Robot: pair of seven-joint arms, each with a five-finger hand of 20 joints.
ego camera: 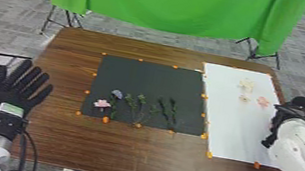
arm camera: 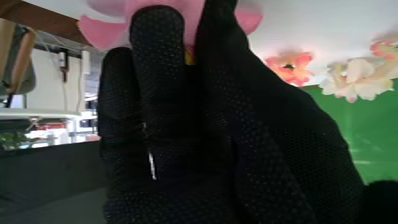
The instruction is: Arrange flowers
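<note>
Got right hand (ego camera: 286, 117) at white sheet's (ego camera: 230, 135) right edge, fingers straight and close together; can't tell if gripping pink flower (arm camera: 107, 30) at fingertips, nor which way its stem runs. Left of that, on sheet's far part: cream blossoms (ego camera: 246, 85) and coral blossom (ego camera: 262, 101). Further left, on dark mat (ego camera: 133, 75): green stems (ego camera: 172, 110) and blue flower (ego camera: 118, 94), long axes roughly near-far, blue head pointing far. Left hand (ego camera: 9, 95) at worktop's (ego camera: 119, 154) left, fingers spread, pointing far, holding nothing.
</note>
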